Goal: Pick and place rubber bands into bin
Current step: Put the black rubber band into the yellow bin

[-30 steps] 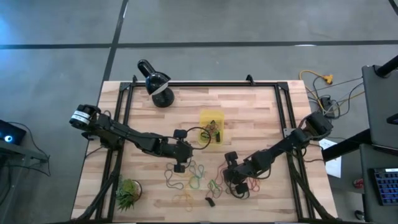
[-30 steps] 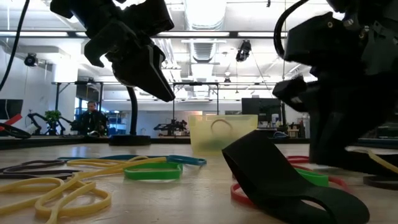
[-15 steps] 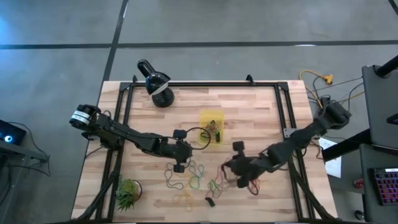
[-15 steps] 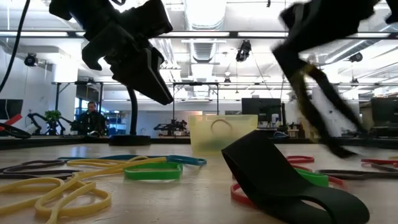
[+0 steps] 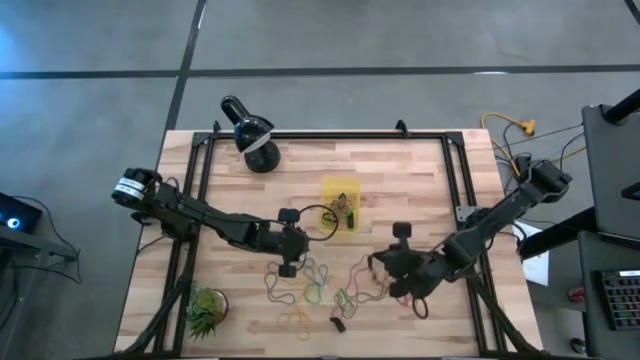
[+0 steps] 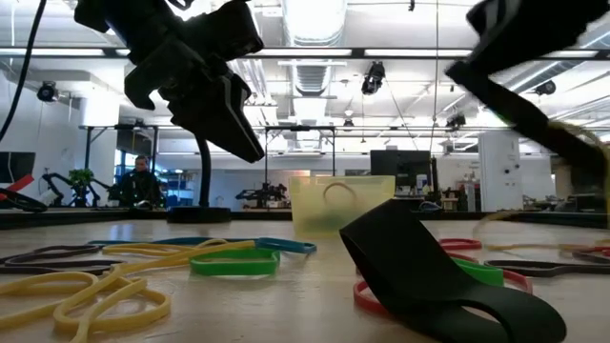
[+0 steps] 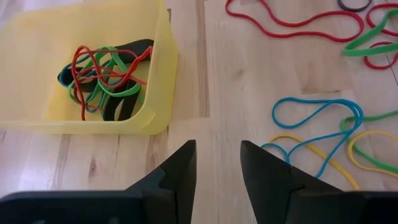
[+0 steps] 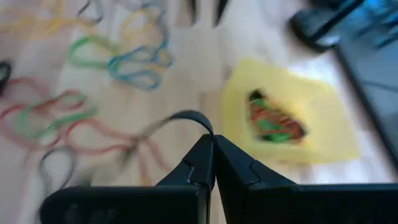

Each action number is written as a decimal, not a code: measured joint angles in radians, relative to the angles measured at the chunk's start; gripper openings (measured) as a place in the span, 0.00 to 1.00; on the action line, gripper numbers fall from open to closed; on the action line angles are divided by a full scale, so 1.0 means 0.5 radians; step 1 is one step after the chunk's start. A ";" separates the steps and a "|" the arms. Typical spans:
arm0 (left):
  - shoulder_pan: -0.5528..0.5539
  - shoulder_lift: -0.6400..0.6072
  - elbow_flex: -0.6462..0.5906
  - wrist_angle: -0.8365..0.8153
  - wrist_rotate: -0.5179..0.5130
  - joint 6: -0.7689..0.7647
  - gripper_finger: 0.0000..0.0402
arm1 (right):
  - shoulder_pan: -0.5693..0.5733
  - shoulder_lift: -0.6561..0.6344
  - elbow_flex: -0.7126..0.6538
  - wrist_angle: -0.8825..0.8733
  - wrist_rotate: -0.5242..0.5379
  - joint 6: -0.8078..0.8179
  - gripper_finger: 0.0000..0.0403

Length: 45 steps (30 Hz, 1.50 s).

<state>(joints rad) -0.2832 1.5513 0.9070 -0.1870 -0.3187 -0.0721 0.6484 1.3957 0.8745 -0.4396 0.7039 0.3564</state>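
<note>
Right gripper (image 5: 378,266), lower right of centre in the high view, pinched shut on a black rubber band (image 8: 180,118). Bin (image 5: 340,186) lies up-left of it at centre. Left gripper (image 5: 303,237) empty, jaws parted, just beside the bin.

The bin (image 7: 158,74) is a shallow yellow tub, upright near the table's middle, holding a tangle of red, green and black bands (image 7: 102,78). More bands lie loose on the wood beside and in front of it: a blue one (image 7: 317,118), yellow ones (image 6: 114,281), red loops (image 7: 292,22) and green ones (image 6: 233,262). A wide black band (image 6: 419,267) lies partly raised near the front edge.
</note>
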 joint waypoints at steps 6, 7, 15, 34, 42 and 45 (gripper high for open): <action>0.000 0.000 0.000 0.034 0.000 0.000 0.27 | 0.000 0.093 0.005 -0.243 0.201 0.287 0.02; 0.000 0.000 0.000 0.046 0.000 0.000 0.27 | -0.004 0.092 0.005 -0.276 0.175 0.319 0.02; 0.000 0.000 -0.004 0.058 0.001 0.000 0.27 | 0.050 0.079 0.008 -0.161 0.206 0.145 0.02; 0.001 0.000 -0.027 0.146 0.000 0.019 0.27 | -0.412 0.079 0.110 0.309 0.944 -0.833 0.02; 0.001 0.000 -0.031 0.145 0.001 0.020 0.27 | -0.928 0.084 0.109 0.718 0.386 -1.171 0.02; 0.001 0.000 -0.031 0.145 0.001 0.020 0.27 | -1.105 0.098 0.109 0.807 0.117 -1.201 0.02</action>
<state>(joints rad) -0.2829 1.5513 0.8917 -0.1146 -0.3185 -0.0624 0.0959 1.4445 0.9291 -0.0359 0.7625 -0.2443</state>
